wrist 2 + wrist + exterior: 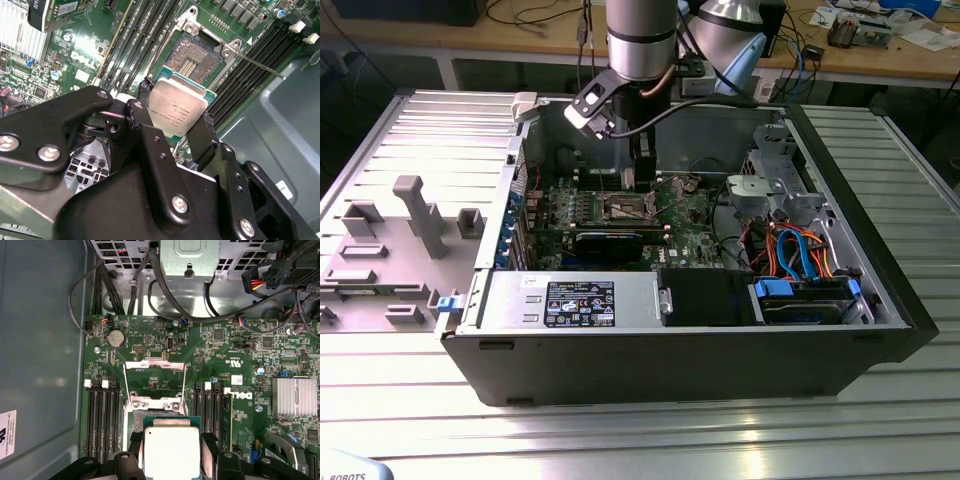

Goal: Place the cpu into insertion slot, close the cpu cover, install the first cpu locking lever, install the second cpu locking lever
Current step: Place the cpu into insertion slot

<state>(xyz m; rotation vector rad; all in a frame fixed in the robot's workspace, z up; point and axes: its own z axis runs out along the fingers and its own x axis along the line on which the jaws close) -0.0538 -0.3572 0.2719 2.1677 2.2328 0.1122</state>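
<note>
The gripper (176, 104) grasps the cpu (179, 111) by two edges — likely to seat it flat — at 12 o'clock from the insertion slot (628, 208) in the exterior view.

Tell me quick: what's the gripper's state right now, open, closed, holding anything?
Gripper: shut on the cpu, gripped by its edges; the chip is not yet in the insertion slot.

End effector (176, 105) clamped tight, arm (640, 40) vertical.
</note>
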